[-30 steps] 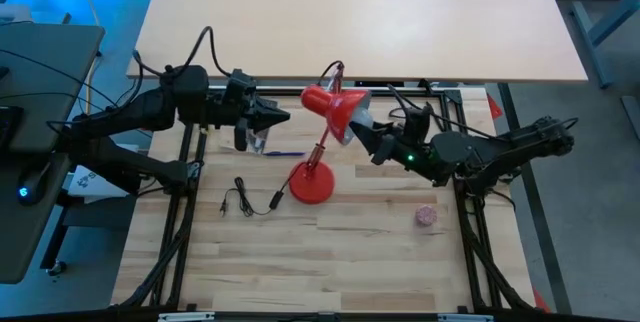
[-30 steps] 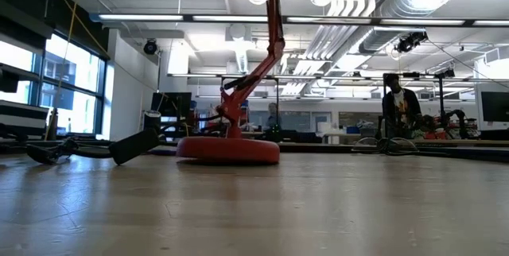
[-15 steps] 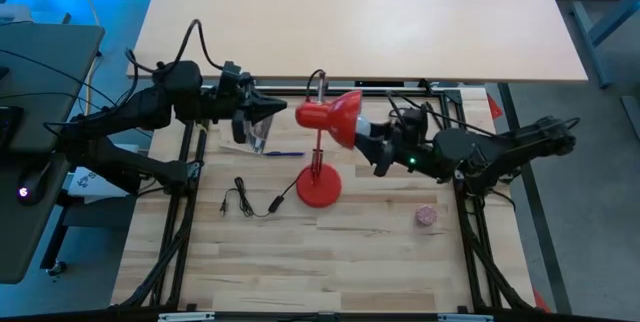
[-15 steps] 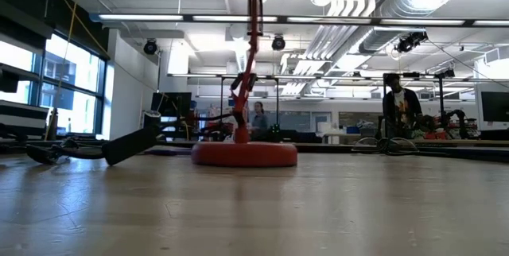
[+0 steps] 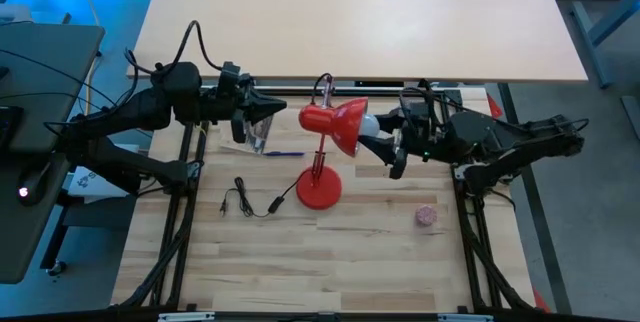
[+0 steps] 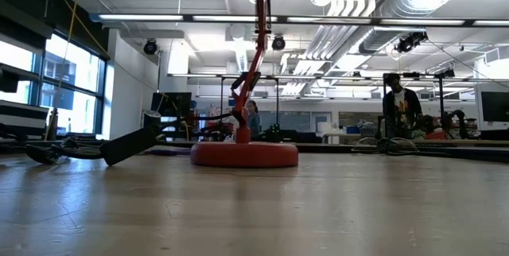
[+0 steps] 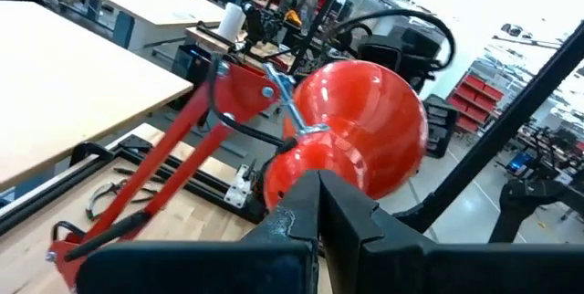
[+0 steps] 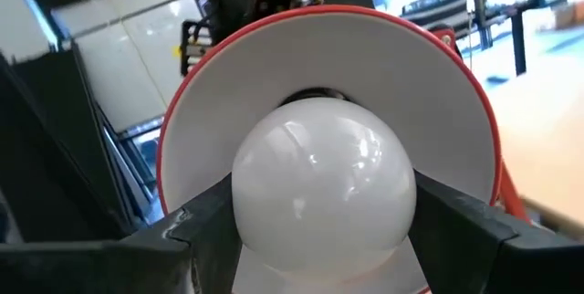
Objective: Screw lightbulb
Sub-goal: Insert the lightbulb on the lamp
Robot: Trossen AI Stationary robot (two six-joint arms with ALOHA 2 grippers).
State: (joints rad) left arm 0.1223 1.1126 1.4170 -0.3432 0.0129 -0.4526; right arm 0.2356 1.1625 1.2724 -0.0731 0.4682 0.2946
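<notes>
the right gripper (image 5: 385, 148) holds the small white pear-shaped lightbulb (image 8: 324, 189) between its fingers (image 8: 470, 225), at the mouth of the red metal desk lamp's shade (image 5: 345, 127), apparently lined up with the socket for threading. the left gripper (image 5: 282, 114), jaws closed and empty, hovers just behind the shade's back, not touching it. compared with a second ago, the shade has swung level, the round red lamp base (image 5: 319, 188) has shifted slightly right, and the bulb now sits closer to the shade.

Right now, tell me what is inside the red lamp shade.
The lightbulb, held by the right gripper, sits in the mouth of the red lamp shade, against its white lining. The bulb covers its own screw base and the socket.
</notes>
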